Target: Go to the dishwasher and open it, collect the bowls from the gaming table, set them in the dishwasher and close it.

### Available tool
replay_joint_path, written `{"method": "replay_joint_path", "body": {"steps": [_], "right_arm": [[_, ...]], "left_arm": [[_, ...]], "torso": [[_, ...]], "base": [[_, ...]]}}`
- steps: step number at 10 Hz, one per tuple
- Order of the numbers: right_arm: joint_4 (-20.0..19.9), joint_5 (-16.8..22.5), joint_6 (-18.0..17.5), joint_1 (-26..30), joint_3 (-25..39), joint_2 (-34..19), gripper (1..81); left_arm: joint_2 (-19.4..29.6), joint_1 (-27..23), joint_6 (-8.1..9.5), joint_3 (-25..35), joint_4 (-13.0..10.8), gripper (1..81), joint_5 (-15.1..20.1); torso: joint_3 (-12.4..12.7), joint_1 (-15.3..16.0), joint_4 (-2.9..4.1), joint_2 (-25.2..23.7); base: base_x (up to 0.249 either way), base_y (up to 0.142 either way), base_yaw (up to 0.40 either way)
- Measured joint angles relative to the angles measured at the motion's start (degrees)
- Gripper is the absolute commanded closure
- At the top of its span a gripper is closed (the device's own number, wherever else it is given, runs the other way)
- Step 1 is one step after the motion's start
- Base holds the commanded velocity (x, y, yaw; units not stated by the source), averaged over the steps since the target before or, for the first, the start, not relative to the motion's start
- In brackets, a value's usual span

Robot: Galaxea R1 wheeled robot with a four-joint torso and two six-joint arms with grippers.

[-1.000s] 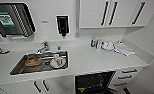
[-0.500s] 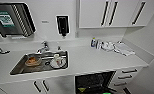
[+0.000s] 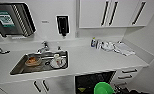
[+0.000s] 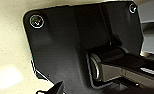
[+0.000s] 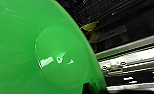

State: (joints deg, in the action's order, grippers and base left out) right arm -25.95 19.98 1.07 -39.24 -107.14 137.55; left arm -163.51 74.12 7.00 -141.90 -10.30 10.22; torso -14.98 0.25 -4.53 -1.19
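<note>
Wide green plastic bowl [image 3: 103,88] hangs at open steel-grey dishwasher [image 3: 93,81] mouth, below white worktop [image 3: 93,60] front edge. Pincer states: cannot tell. Risk, judged: bowl rim catching dark wire rack [image 5: 133,67], tipping or dropping short.

Dishwasher [image 3: 93,81] under white counter, open, dark interior showing wire racks; a yellow shape sits inside, too blurred to name. Green bowl [image 3: 103,88], wide, round, glossy plastic, in front of dishwasher opening at its lower right part, tilted. In right wrist view green bowl [image 5: 40,50] looms large, rim beside dishwasher racks [image 5: 123,22].
</note>
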Motion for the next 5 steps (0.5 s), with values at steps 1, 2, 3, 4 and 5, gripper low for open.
{"method": "replay_joint_path", "body": {"steps": [1,2,3,4,5], "right_arm": [[-0.2,1.0,0.0,0.8,-1.1,1.6,81.1],[-0.3,1.4,0.0,1.5,-2.1,2.7,81.1],[-0.4,1.6,0.0,2.1,-4.0,4.4,81.1],[-0.4,1.8,0.0,2.5,-5.6,6.1,81.1],[-0.4,2.1,0.0,2.8,-7.2,8.3,81.1]], "left_arm": [[-0.3,0.1,0.0,-0.5,0.0,1.0,-0.4],[-0.9,0.2,-0.02,-1.2,-0.1,1.0,-1.1],[-1.4,0.4,-0.02,-2.1,-0.1,1.0,-1.5],[-1.7,0.6,-0.02,-2.7,-0.1,1.0,-1.8],[-1.8,1.2,-0.02,-2.9,-0.1,1.0,-2.2]], "torso": [[0.0,0.0,0.0,0.0],[0.0,0.0,0.0,0.0],[0.0,0.0,0.0,0.0],[0.0,0.0,0.0,0.0],[0.0,0.0,0.0,0.0]], "base": [[0.0,0.0,0.0],[0.0,0.0,0.0],[0.0,0.0,0.0],[0.0,0.0,0.0],[0.0,0.0,0.0]]}}
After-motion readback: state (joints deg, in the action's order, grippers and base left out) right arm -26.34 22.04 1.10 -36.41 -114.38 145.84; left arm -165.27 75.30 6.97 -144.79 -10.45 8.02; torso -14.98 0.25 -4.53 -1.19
